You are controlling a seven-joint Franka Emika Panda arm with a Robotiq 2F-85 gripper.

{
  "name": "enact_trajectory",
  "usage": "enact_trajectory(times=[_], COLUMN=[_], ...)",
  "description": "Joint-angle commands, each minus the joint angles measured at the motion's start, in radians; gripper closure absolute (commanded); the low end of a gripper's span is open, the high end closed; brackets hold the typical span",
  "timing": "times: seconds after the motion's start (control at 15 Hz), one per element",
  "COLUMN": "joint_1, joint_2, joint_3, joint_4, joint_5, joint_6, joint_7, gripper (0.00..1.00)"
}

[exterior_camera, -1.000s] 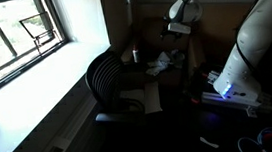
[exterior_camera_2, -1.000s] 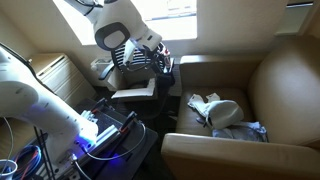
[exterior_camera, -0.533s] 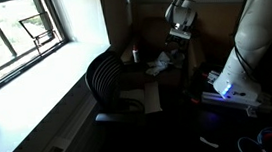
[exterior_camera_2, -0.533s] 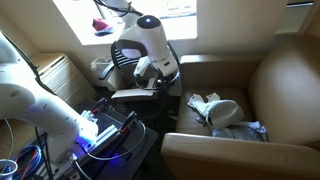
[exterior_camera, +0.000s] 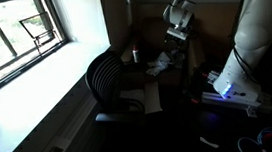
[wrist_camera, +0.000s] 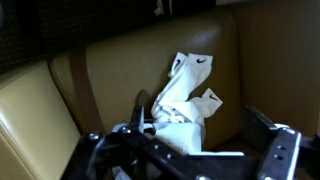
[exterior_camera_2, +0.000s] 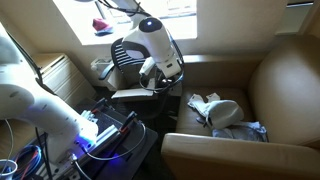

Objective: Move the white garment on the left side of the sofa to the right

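Since 1 second ago our arm has swung toward the sofa (exterior_camera_2: 285, 75). Our gripper (exterior_camera_2: 150, 72) hangs spread and empty, apart from the white garment (wrist_camera: 185, 98) crumpled on the seat. It looks light and limp, so we'd pinch its raised top fold.

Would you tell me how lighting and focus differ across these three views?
In an exterior view the window is bright while everything beside it sinks into shadow; in an exterior view the tan sofa is evenly lit; in the wrist view the white garment is soft, the gripper dark and blurred.
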Motion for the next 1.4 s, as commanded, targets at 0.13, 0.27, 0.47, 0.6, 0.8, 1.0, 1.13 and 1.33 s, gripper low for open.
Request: enact_trajectory(times=[0.13,0.27,0.47,0.6,0.8,1.0,1.13,1.33], joint_1=[-0.07,-0.104,-0.19,-0.213,-0.192,-0.155,-0.116,-0.084], joint_2=[0.108,0.214,0.367,0.496,0.476,0.446,0.499,0.603], joint_3=[0.072,0.033,0.031,-0.002,-0.019,-0.015,-0.019,-0.003], joint_4=[0.177,0.261,0.399,0.509,0.471,0.42,0.455,0.543], joint_5=[0.28,0.232,0.198,0.155,0.181,0.22,0.225,0.204], joint_6=[0.11,-0.054,-0.284,-0.441,-0.417,-0.303,-0.216,-0.153], joint_7=[-0.13,-0.054,-0.071,-0.034,-0.06,-0.116,-0.064,0.001], gripper=[0.0,0.0,0.0,0.0,0.0,0.0,0.0,0.0])
